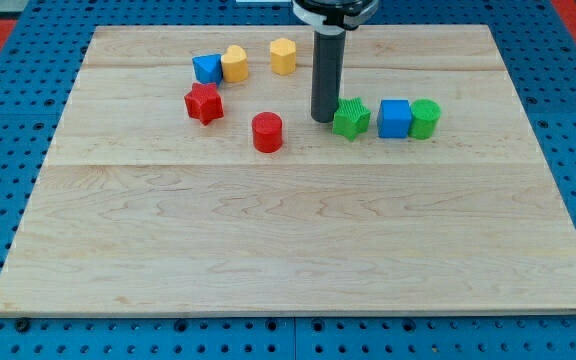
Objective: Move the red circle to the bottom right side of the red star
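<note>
Red circle (267, 132) upright, round face up, lower right of red star (204, 103), my tip (323, 120) holding nothing, touching green star (350, 118).

Pale, matt, grained wooden board (298, 250); smooth matt red circle (267, 132); dark, faintly glossy rod (326, 75).

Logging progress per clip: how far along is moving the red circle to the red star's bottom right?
Apparently done: the red circle already sits below and right of the red star, apart from it. In hand: nothing; my tip rests beside the green star, away from the circle. Left: at most a closer nudge.
</note>
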You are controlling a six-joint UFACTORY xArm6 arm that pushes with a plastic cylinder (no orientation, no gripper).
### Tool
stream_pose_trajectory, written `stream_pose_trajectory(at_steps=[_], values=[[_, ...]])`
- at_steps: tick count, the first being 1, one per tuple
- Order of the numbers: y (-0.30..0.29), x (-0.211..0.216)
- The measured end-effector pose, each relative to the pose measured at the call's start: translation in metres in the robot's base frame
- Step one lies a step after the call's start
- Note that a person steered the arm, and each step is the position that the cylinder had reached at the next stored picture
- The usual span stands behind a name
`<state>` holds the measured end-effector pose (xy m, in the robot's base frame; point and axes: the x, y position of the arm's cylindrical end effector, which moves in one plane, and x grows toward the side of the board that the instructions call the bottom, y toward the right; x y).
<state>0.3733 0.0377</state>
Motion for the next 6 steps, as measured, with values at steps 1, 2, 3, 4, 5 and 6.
stream_pose_trajectory(at_steps=[1,2,3,4,5,6], values=[[-0.018,0.012],[-0.035,0.020],[-0.045,0.022],[-0.058,0.023],[-0.062,0.023],[-0.056,0.014]])
